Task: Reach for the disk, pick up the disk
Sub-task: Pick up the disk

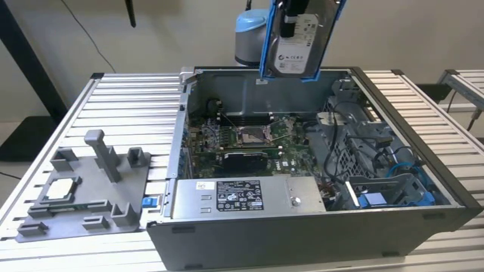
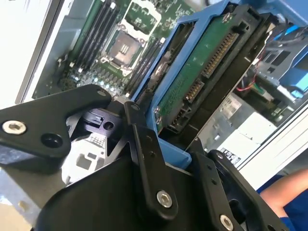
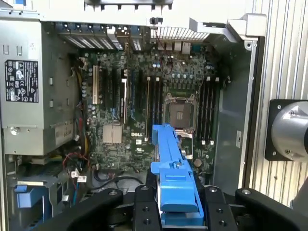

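high above open case (image 1: pixel 302 241), hand (image 1: pixel 292 20) grips disk (image 1: pixel 296 54): long axis vertical, label facing exterior view

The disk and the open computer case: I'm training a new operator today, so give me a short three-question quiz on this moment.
1. What does the end effector grip? A a cable; B the disk; C a chip.
2. In the exterior view, the grey tray sits on that view's ____ of the computer case.
3. True or false: the disk lies flat inside the computer case.
Key: 1 B; 2 left; 3 false.
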